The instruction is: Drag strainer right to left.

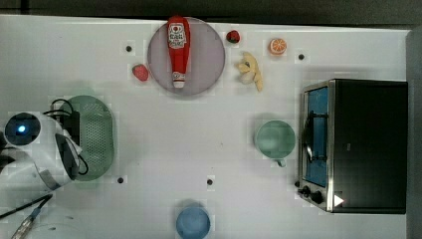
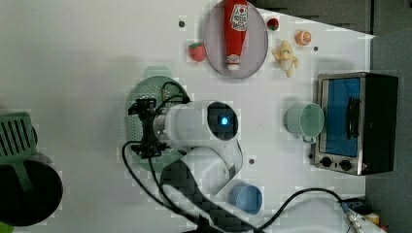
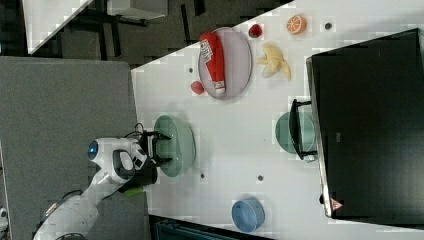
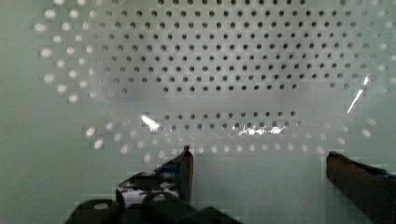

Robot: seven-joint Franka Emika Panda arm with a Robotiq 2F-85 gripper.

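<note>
The strainer (image 1: 98, 133), a large pale green oval basin with a dotted centre, lies near the top view's left edge. My arm hangs over its outer side. In the left view my gripper (image 2: 145, 127) stands over the strainer (image 2: 156, 86) with its black fingers spread along the basin's length. The right view shows the gripper (image 3: 164, 148) reaching into the strainer (image 3: 179, 145) from the table's edge side. Close up in the wrist view, the gripper (image 4: 259, 156) is open just above the perforated inside of the strainer (image 4: 210, 70), with nothing between the fingers. Whether the fingertips touch the plastic I cannot tell.
A round plate (image 1: 209, 55) holding a ketchup bottle (image 1: 178, 47) sits at the far side, with two strawberries (image 1: 140, 72), a banana (image 1: 251, 69) and an orange half (image 1: 277, 46) around it. A green cup (image 1: 275, 139) stands by the toaster oven (image 1: 358, 144). A blue cup (image 1: 193, 222) sits at the near edge.
</note>
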